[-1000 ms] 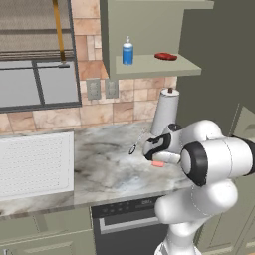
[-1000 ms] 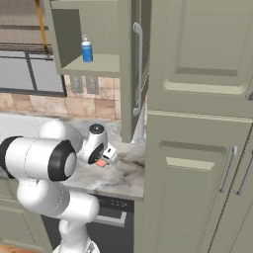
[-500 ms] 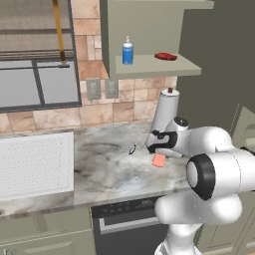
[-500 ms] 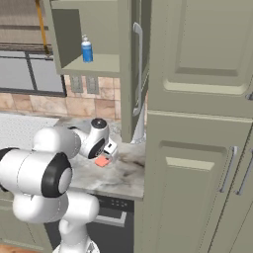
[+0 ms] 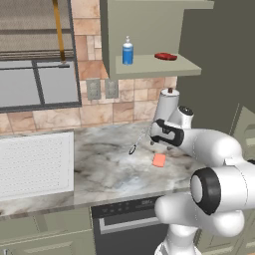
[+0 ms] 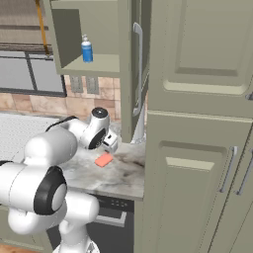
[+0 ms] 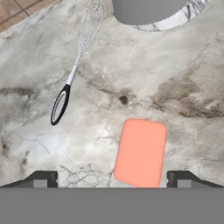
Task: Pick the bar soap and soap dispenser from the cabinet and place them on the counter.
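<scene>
A: Hand view, looking down. Bar soap (image 7: 140, 152) flat on the counter (image 7: 188, 70), coral-pink, rounded corners, lying free between the two dark fingertips (image 7: 42, 178), touched by neither. Gripper (image 7: 112, 180) spread wide, holding nothing.

B: Any lettering on the block?

A: None readable; plain face. Wire whisk (image 7: 74, 70) up and to the left, black looped handle end nearest, well apart from the soap. Base of a paper-towel roll (image 7: 151, 11) at the top edge.

B: Left base view, same items?

A: Soap (image 5: 159, 160) on the veined stone (image 5: 107, 164), just below the gripper (image 5: 160, 144). Whisk (image 5: 139, 140) to its left, roll (image 5: 166, 107) upright behind the hand. White perforated panel (image 5: 35, 163) at far left.

B: And the soap dispenser?

A: Upright on the cabinet (image 5: 159, 65) shelf, near its left wall: soap dispenser (image 5: 128, 51), blue, white pump, pale label band. Band too small for any writing to be read. Red oval disc (image 5: 165, 56) on the same shelf, well to the right.

B: Right base view?

A: Dispenser (image 6: 87, 49) on the shelf inside the cabinet (image 6: 126, 74), door swung open edge-on, silver bar handle (image 6: 139, 69) facing out. Soap (image 6: 104, 159) on the counter (image 6: 123, 170) beside the gripper (image 6: 111, 142).
</scene>
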